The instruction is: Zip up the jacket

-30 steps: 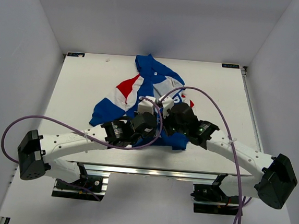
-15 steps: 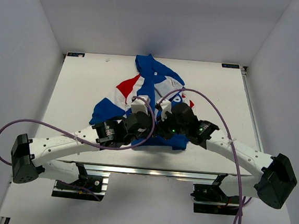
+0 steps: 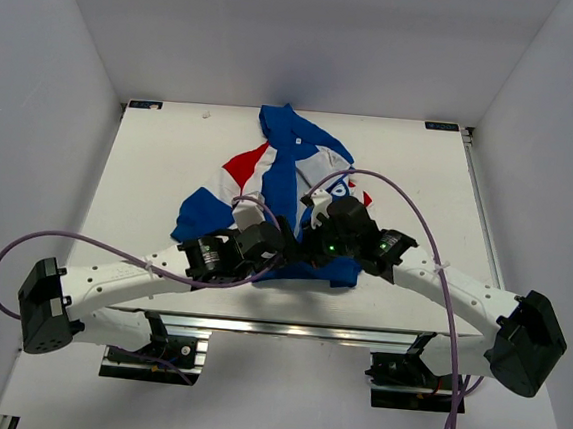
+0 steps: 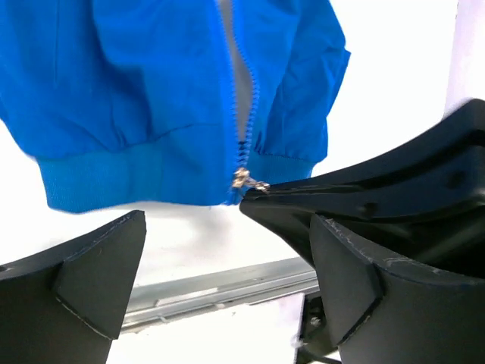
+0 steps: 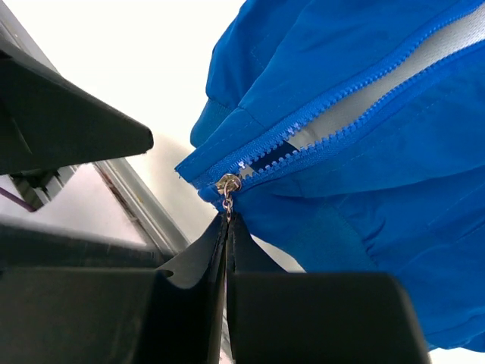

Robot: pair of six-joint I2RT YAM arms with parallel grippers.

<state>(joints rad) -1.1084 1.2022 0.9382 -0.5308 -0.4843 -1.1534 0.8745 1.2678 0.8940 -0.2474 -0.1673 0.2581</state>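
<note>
The jacket [image 3: 288, 170] lies on the table, royal blue with red and white panels, hem toward the arms. In the left wrist view its blue hem [image 4: 136, 174] shows, the zipper [image 4: 236, 91] parted above the silver slider [image 4: 242, 180] at the hem. My right gripper [image 5: 229, 224] is shut on the small metal zipper pull [image 5: 227, 203] just below the slider [image 5: 227, 184]; in the top view it [image 3: 316, 245] is at the hem. My left gripper [image 4: 227, 280] is open and empty, its fingers [image 4: 98, 265] apart, just short of the hem; in the top view it [image 3: 271, 248] sits beside the right one.
The white table [image 3: 149, 182] ends in an aluminium rail [image 4: 220, 284] close in front of the hem, also in the right wrist view [image 5: 140, 208]. Purple cables [image 3: 407, 210] loop over both arms. White walls enclose the table on three sides.
My left gripper has shifted slightly toward the near edge. The right gripper has stayed at the hem.
</note>
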